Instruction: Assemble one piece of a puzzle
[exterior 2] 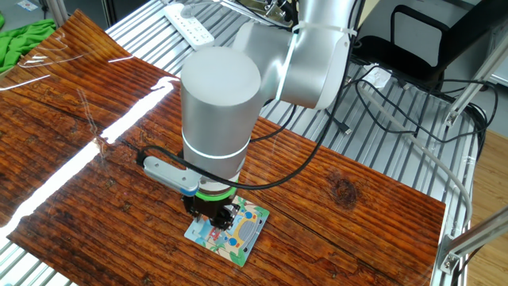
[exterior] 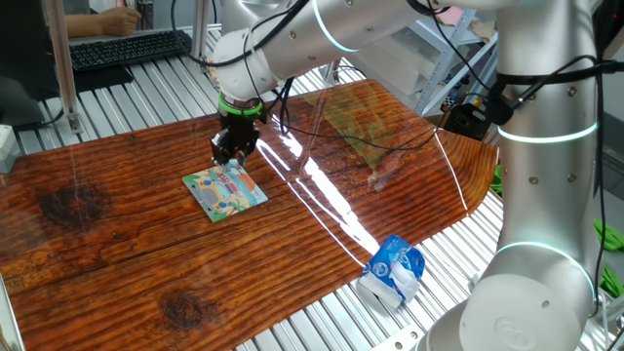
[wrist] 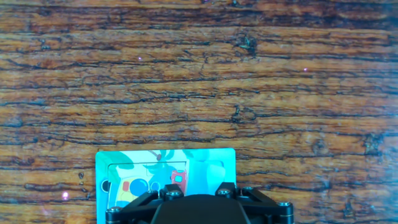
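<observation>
Desk: dark reddish-brown wood-grain board point(exterior: 146, 253), knots and cracks showing, glare streak running across it; lying on a slatted metal bench point(exterior: 292, 322).
Arm: silver Flexiv arm point(exterior 2: 222, 103) reaching down over the desk, wrist pointing straight down, black cable looping off it.
Gripper: gripper point(exterior: 234, 148) sitting low over the far edge of the puzzle point(exterior: 225, 191); in the hand view only its black body is showing at the bottom edge.
Jaws: tips hidden in the hand view only; can't tell whether they're gripping anything or how wide they're standing.
Puzzle: lying flat on the desk, teal border, cartoon pic; in the other fixed view the gripper is covering one corner, and in the hand view the puzzle is partly under the gripper body.
Piece: not visible; can't tell if it's under or between the jaws, or already in the board.
Clear sheet: transparent film point(exterior: 380, 136) lying on the desk's far right part, reflecting light.
Pack: blue-and-white crumpled packet point(exterior: 393, 271) sitting at the desk's near right edge, well apart from the puzzle.
Room: black keyboard point(exterior: 127, 49) w/ a person's hand point(exterior: 115, 18) by it at back; white power strip point(exterior 2: 189, 25), green cloth point(exterior 2: 24, 41), black chair point(exterior 2: 425, 40), loose cables on the bench.
</observation>
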`<state>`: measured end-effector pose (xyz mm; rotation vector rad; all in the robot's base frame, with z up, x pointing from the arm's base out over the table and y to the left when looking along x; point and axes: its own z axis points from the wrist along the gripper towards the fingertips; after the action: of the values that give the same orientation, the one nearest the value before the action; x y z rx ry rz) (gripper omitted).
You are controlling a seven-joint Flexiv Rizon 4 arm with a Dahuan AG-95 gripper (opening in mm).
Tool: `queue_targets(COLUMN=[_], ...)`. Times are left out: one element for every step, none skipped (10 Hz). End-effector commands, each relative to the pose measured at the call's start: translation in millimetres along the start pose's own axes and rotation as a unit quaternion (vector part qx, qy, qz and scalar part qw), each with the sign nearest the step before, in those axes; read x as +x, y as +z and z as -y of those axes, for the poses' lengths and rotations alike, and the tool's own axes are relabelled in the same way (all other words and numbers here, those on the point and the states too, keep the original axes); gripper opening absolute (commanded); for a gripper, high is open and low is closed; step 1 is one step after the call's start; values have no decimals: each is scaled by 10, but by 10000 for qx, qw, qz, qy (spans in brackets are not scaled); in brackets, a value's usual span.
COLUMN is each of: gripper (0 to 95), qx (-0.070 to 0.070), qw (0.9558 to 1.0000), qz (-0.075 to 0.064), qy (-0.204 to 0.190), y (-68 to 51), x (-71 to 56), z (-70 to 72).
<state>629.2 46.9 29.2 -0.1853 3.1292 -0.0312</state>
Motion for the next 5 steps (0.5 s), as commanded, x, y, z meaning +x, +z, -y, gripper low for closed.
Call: queue_targets(gripper=[0, 0, 0, 0, 0], qx=[-17, 11, 41, 55, 58], qw=[9996, 9996, 9995, 9994, 9994], qz=[-52, -47, -34, -37, -27], qy=[-261, -261, -305, -331, -352], y=[1, 1, -6, 0, 10], x=[-5, -5, -34, -49, -52], z=[-3, -3, 8, 10, 8])
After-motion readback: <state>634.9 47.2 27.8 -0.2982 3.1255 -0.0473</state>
